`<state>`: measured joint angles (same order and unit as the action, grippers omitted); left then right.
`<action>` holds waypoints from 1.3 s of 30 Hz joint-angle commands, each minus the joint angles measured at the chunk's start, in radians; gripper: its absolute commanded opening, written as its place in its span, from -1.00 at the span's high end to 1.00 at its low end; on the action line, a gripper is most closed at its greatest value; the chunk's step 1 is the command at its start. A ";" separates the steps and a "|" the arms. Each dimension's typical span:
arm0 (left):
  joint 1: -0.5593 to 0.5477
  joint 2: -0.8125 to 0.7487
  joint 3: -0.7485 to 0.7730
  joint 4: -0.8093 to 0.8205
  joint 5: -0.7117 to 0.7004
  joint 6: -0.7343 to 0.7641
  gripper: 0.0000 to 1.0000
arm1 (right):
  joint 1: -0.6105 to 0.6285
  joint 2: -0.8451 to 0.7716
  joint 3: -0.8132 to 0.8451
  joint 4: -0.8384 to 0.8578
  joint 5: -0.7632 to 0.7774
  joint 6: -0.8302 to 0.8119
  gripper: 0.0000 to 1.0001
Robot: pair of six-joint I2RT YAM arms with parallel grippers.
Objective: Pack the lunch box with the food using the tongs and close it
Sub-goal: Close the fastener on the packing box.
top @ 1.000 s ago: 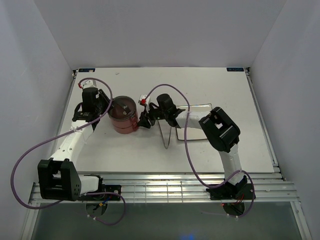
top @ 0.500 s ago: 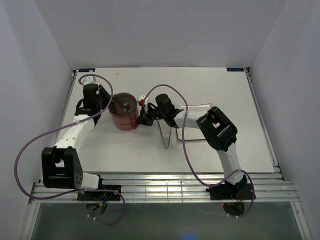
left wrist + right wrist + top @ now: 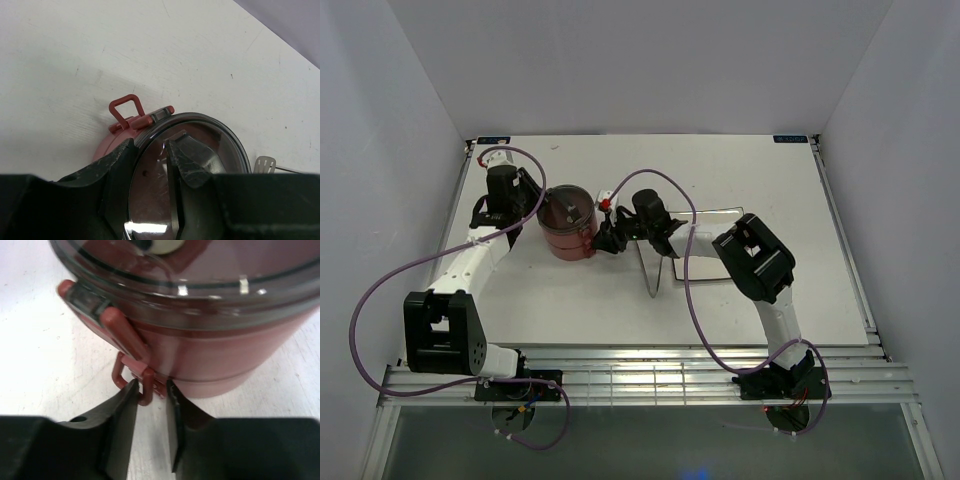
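The lunch box (image 3: pixel 568 228) stands stacked at centre-left, its grey see-through cover (image 3: pixel 220 137) on top. My left gripper (image 3: pixel 533 207) is at its left edge. In the left wrist view the left gripper (image 3: pixel 151 145) straddles the cover's rim, one finger outside the wall and the other lying on the lid. A red clasp (image 3: pixel 127 107) juts out beyond it. My right gripper (image 3: pixel 603 240) sits low at the box's right side. Seen from the wrist, the right gripper (image 3: pixel 151 385) is open around the hanging loop of the other red clasp (image 3: pixel 120 330). The tongs (image 3: pixel 655 268) lie on the table. The food is hidden.
A white square plate (image 3: pixel 715 268) lies just right of the tongs, partly under my right forearm. The tongs' tip (image 3: pixel 265 163) shows close beside the box. White walls close in the table on the left, right and far sides.
The lunch box and my left gripper have shifted a little toward the far side. My right gripper has closed in on the clasp at the box's right.
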<state>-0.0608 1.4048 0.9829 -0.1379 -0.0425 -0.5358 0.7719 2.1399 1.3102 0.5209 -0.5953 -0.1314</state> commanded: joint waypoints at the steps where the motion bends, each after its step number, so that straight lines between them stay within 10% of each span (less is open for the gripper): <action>1: -0.002 0.005 0.000 -0.117 -0.029 -0.003 0.12 | -0.025 -0.029 -0.032 -0.002 0.051 0.024 0.26; 13: -0.004 -0.124 0.082 -0.195 -0.122 0.036 0.12 | -0.048 -0.101 -0.069 -0.047 -0.020 0.033 -0.01; 19: -0.004 -0.152 0.141 -0.207 0.074 0.166 0.10 | -0.049 -0.129 -0.045 -0.116 -0.017 0.049 0.01; 22: -0.004 -0.144 0.157 -0.216 0.150 0.183 0.10 | -0.049 -0.147 -0.043 -0.137 0.006 0.087 0.24; 27: -0.005 -0.083 0.209 -0.209 0.249 0.207 0.67 | -0.042 -0.192 -0.040 -0.182 0.058 0.124 0.77; 30: -0.005 -0.037 0.232 -0.186 0.302 0.227 0.98 | -0.019 -0.193 -0.005 -0.248 0.095 0.145 0.84; 39: -0.014 0.011 0.109 -0.132 0.248 0.174 1.00 | 0.066 -0.143 0.070 -0.342 0.279 0.194 0.84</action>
<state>-0.0704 1.4361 1.1336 -0.2665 0.2428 -0.3397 0.8162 1.9850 1.3403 0.1989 -0.3901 0.0193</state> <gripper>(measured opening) 0.023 0.078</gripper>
